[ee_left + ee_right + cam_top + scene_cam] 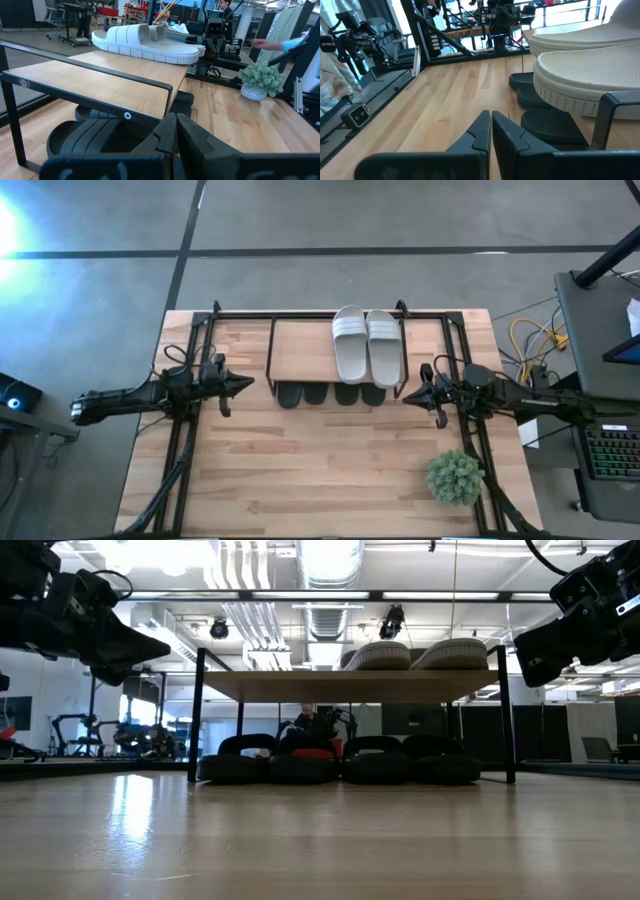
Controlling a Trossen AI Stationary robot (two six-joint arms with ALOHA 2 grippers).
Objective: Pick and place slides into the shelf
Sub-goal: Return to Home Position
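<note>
Seemingly finished: two pale grey-white broad-strap slides (367, 345) lie on the light wood plank of the black tube-frame shelf (300, 350) at the far edge of the bench (330, 470), four dark slides (330, 394) beneath. Left pincer (245, 384) and right pincer (408, 397) flank it, both pressed together, empty. Any sideways swing could knock the frame.

You see bright ceiling lights (330, 555) glaring on the table (135, 815); under the shelf (350, 685) lies shadow.
</note>
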